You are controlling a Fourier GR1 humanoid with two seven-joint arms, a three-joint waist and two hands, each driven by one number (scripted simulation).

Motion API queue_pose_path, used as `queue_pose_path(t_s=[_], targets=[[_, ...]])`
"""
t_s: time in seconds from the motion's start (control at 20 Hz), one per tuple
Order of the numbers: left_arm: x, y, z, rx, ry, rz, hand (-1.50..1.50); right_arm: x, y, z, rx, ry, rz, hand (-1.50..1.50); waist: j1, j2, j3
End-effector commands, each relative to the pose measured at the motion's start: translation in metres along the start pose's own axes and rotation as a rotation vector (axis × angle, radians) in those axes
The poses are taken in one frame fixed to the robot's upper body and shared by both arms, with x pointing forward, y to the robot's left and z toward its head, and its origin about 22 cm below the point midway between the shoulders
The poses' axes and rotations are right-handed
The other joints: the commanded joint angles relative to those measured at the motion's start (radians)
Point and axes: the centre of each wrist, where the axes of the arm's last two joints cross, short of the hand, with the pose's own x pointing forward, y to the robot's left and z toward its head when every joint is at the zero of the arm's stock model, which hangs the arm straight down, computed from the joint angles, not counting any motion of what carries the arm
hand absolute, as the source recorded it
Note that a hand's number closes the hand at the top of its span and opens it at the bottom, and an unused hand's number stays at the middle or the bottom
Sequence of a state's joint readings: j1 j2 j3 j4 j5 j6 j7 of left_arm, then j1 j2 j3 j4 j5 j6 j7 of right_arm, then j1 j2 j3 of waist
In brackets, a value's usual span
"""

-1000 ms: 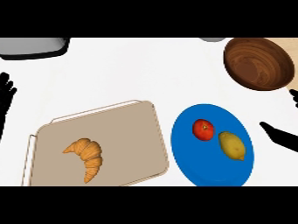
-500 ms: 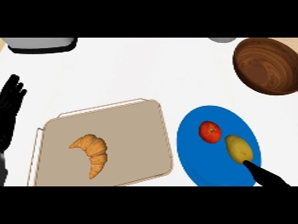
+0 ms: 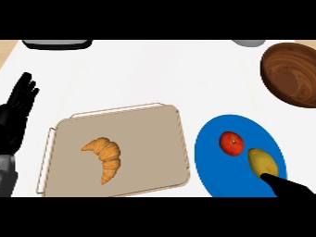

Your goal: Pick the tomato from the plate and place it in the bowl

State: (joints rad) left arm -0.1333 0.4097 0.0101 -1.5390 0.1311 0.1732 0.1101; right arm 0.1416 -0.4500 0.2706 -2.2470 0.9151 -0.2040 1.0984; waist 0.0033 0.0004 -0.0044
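A red tomato [image 3: 231, 143] lies on the blue plate [image 3: 215, 155], beside a yellow lemon-like fruit [image 3: 262, 163]. The brown wooden bowl [image 3: 298, 74] stands at the far right, beyond the plate. Only part of my right hand [image 3: 292, 187] shows, at the lower right over the plate's near rim; its tip touches the yellow fruit's near end and stays apart from the tomato. My left hand [image 3: 13, 113] rests open at the left edge, fingers up, holding nothing.
A beige tray [image 3: 150, 139] with a croissant [image 3: 104, 158] on it sits left of the plate. A dark grey object [image 3: 58, 43] and a light grey one [image 3: 249, 42] are cut off at the counter's far edge.
My right hand has moved from the plate's right side down to its near rim, up to the yellow fruit. The left hand has lifted slightly. Tomato and fruit lie where they were.
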Motion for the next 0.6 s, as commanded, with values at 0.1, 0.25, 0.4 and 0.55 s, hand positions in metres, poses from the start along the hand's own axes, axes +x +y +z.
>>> queue_pose_path(t_s=[0.1,0.25,0.4,0.55], targets=[[0.005,-0.019,-0.004,-0.017,-0.032,-0.009,0.0,0.019,-0.004,-0.022,0.188,0.147,0.203,-1.5,0.015,0.007,0.001],[0.003,-0.015,0.001,-0.042,-0.009,0.013,0.0,0.028,0.015,-0.028,0.299,0.2,0.229,-1.5,0.03,0.006,0.001],[0.007,-0.015,-0.006,-0.018,-0.027,-0.002,0.0,0.033,0.029,-0.041,0.399,0.217,0.247,-1.5,0.024,0.006,0.002],[0.002,-0.016,-0.004,-0.018,-0.008,-0.002,0.0,0.038,0.032,-0.06,0.492,0.226,0.225,-1.5,0.017,0.004,0.003]])
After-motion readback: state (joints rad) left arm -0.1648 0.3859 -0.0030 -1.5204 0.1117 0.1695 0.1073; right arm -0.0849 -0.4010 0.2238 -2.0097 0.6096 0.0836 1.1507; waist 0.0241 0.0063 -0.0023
